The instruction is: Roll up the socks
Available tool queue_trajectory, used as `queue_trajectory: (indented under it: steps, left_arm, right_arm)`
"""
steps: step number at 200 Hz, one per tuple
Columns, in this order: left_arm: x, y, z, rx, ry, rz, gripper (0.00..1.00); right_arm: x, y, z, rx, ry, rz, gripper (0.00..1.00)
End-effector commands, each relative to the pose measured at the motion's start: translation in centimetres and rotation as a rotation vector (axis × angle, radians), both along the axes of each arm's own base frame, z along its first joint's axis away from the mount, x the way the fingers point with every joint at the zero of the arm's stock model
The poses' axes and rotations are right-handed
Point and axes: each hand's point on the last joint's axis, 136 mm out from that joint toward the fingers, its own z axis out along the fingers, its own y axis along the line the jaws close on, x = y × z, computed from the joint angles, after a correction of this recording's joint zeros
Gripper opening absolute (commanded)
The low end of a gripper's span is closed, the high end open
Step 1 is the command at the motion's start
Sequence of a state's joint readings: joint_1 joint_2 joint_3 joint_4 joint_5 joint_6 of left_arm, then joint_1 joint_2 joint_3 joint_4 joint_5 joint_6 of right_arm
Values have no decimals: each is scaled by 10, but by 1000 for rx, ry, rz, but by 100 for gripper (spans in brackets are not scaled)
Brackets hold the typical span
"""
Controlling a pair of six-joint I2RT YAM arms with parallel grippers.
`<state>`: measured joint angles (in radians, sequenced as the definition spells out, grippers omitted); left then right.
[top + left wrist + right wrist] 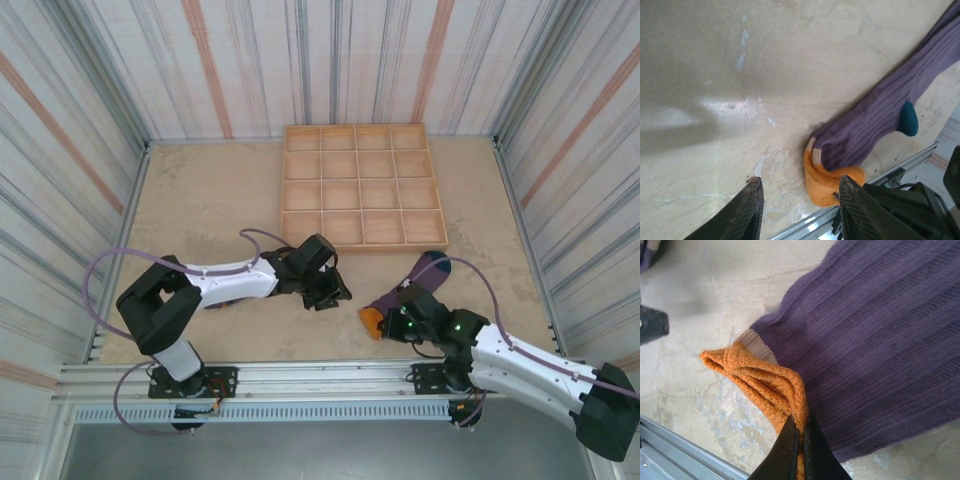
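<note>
Sock lies at 4 o'clock on the counter; right-wrist view reveals right claw pinching its orange cuff; left claw spread nearby. Gridded tray at 12 o'clock.

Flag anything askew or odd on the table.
The sock has its orange cuff bunched into folds, pinched in the shut right gripper; the rest lies flat on the table. Nothing looks spilled or damaged.

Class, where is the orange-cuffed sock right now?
In the top view the orange-cuffed sock lies front right on the table, just before the wooden tray, its cuff pinched by the right gripper.
</note>
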<state>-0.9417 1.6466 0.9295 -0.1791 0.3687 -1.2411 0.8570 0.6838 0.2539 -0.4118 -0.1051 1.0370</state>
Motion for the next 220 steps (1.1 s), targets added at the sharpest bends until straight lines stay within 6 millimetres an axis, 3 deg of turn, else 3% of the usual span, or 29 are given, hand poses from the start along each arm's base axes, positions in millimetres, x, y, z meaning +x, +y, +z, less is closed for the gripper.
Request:
queue_trajectory:
  steps: [1, 65, 143, 168, 220]
  left_arm:
    - [-5, 3, 8, 23, -59, -32, 43]
    - [-20, -20, 1, -32, -86, -107, 40]
    - [-26, -42, -20, -29, -79, -157, 35]
    - [-26, -47, -20, -41, -99, -157, 41]
    - [-20, -51, -27, -30, -114, -139, 41]
  right_arm:
    - [-8, -15, -15, -27, 79, -64, 0]
    - [-8, -22, -23, -61, 119, -70, 0]
    - [5, -19, -18, -55, 116, -62, 0]
    - [10, -17, -18, -64, 110, -49, 0]
    - [16, -9, -19, -60, 109, -16, 0]
